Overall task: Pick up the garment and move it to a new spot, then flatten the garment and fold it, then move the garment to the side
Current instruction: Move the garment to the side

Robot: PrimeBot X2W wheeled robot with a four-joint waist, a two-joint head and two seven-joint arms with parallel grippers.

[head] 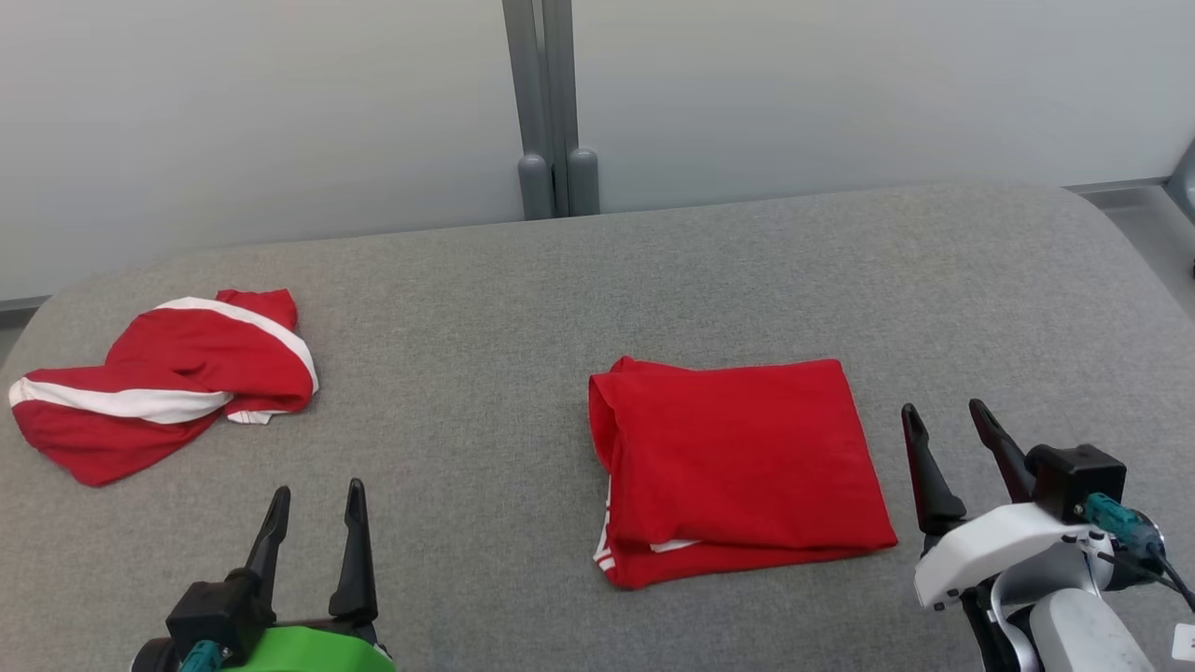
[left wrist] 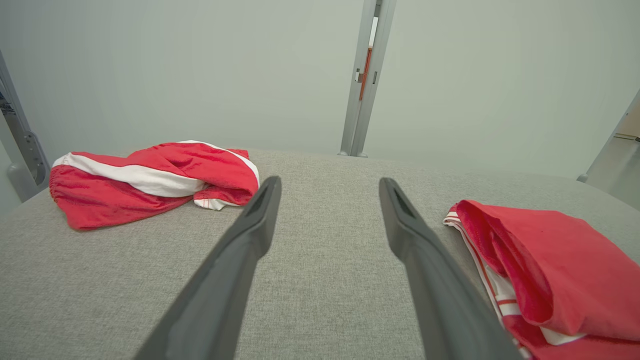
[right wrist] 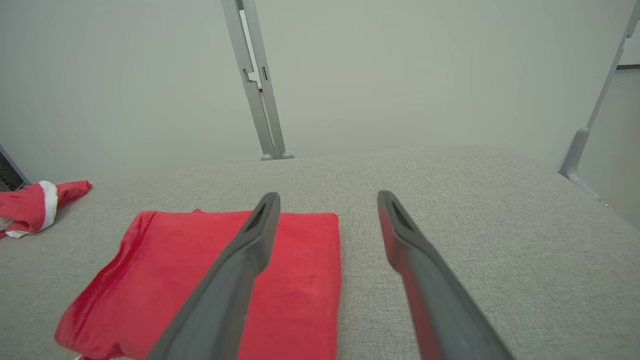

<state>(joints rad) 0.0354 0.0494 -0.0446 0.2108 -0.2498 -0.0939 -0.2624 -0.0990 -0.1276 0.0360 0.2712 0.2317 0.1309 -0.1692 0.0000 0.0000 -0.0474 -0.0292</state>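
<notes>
- Table [head: 467,308] in grey cloth.
- Crumpled red-and-white garment [head: 168,383] near far left corner, long axis slanting near-left to far-right.
- Left gripper [head: 317,490] by front edge, fingers parted, empty.
- Folded red garment [head: 738,467] flat, right of centre; longer side along front edge, layered white-trimmed edges facing left.
- Right gripper [head: 943,409] just beside its right edge, spread wide, grasping nothing.

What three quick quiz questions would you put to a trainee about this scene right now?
1. True or false: the left claw holds the folded garment.
2. The right claw is: A, open; B, shut on cloth.
3. Fill in: the crumpled striped garment lies on the robot's ____ side of the folded one.
Key: 1 false; 2 A; 3 left.
</notes>
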